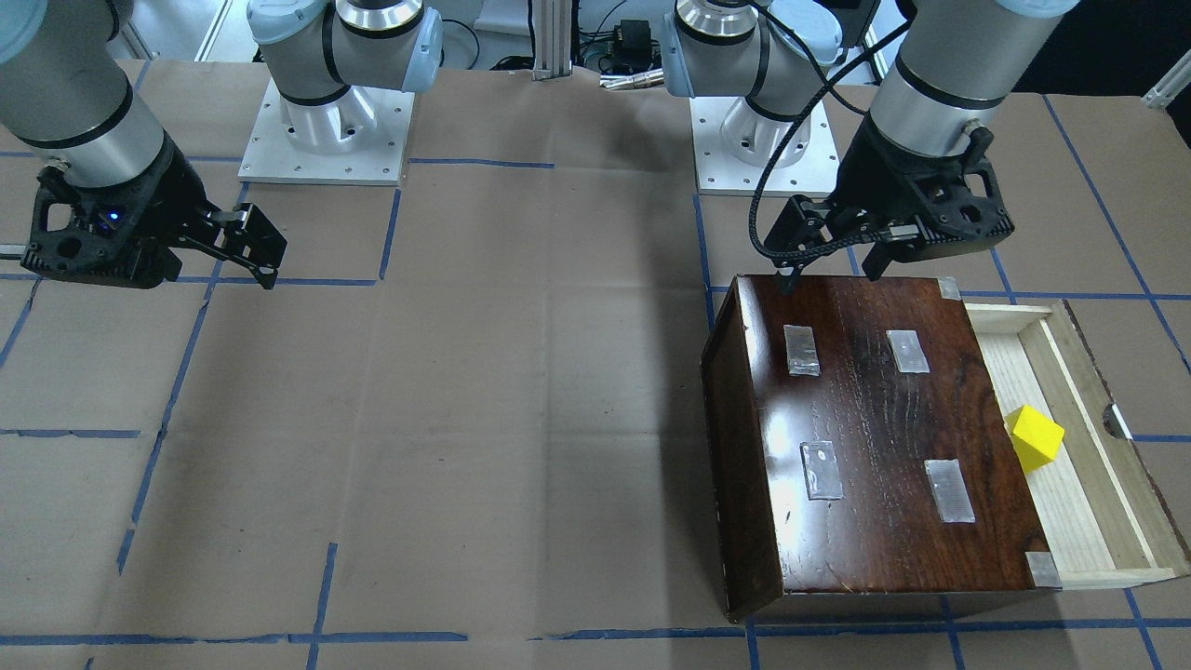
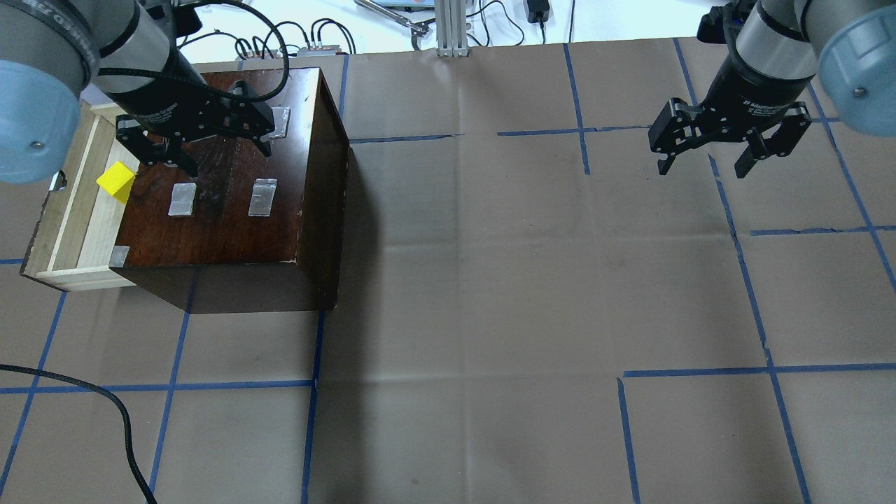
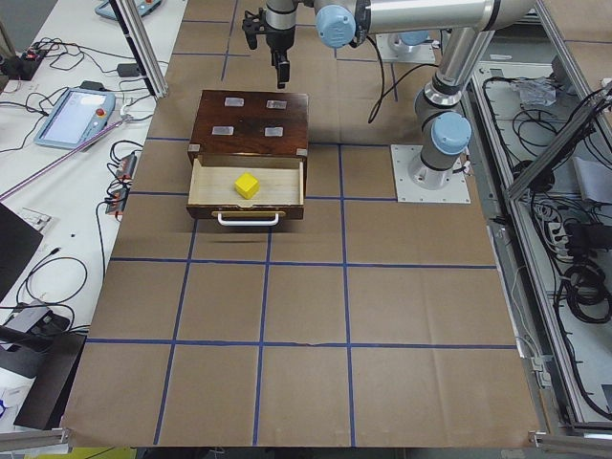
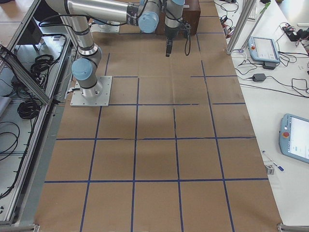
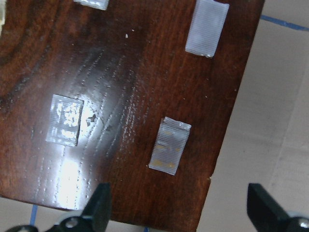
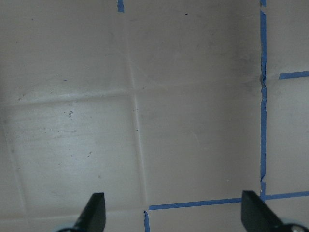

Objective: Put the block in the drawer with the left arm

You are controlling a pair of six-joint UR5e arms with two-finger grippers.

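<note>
The yellow block (image 1: pixel 1036 437) lies in the open pale-wood drawer (image 1: pixel 1089 521), pulled out of the dark-brown cabinet (image 1: pixel 884 447); it also shows in the overhead view (image 2: pixel 115 181) and the exterior left view (image 3: pixel 247 185). My left gripper (image 1: pixel 831 272) is open and empty, above the cabinet's top near its back edge, apart from the block; in the overhead view (image 2: pixel 227 154) it hangs over the top. The left wrist view shows the cabinet top (image 5: pixel 125 96) and some bare table between the open fingertips (image 5: pixel 99 208). My right gripper (image 2: pixel 703 164) is open and empty above the bare table.
Tape patches (image 1: pixel 801 350) sit on the cabinet top. The drawer's front has a notch (image 1: pixel 1114 422) and a white handle (image 3: pixel 249 220). Blue tape lines (image 2: pixel 745 280) cross the brown paper table. A black cable (image 2: pixel 105 406) loops beside my left gripper. The arm bases (image 1: pixel 326 121) stand at the back.
</note>
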